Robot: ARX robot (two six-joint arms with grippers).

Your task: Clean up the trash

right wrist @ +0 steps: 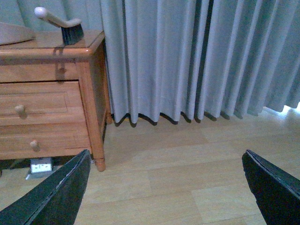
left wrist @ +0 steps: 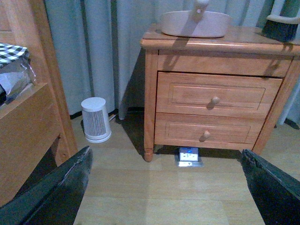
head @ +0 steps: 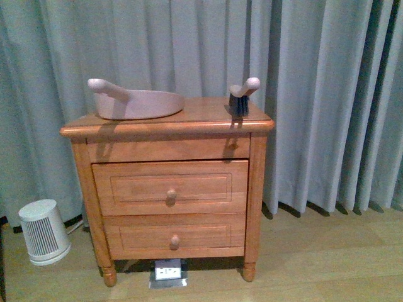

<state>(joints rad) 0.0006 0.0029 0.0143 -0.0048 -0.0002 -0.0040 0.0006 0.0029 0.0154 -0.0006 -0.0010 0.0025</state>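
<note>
Left pincer [left wrist: 166, 151] hangs wide open over the floor, fingers spread out to the frame edges, nothing btwn them. Right pincer [right wrist: 166, 152] is the same: fully spread and empty, over bare boards near the curtain [right wrist: 187, 61]. Neither arm shows in the front view.

Trash: can't see it anywhere. No white wad on the floor in any view, none on the visible part of the nightstand [head: 170, 129] top. Apart from a flat silver-and-white thing under the stand's front edge, the only white thing down low is the small ribbed heater [head: 43, 229] left of the stand, and that's not it. Inside of the pink dustpan [head: 141, 104] is hidden from here, as is the top behind it.

So imo the step in hand is locate, not grab. Tools sit on the stand: dustpan on the left half, brush [head: 241, 97] resting on its bristles near the right front corner, handle angled up, well apart from the pan.

To do it well I'd lift one wrist cam to look down onto the stand top & into the pan before committing. I'd also swing the left cam toward the wooden frame [left wrist: 28, 122] beside the heater, prob. a blind spot. Once the wad's found: left arm for the pan, right arm for the brush, since each sits on that side. Grip the handles, and approach the brush slow, as it looks tippy.
</note>
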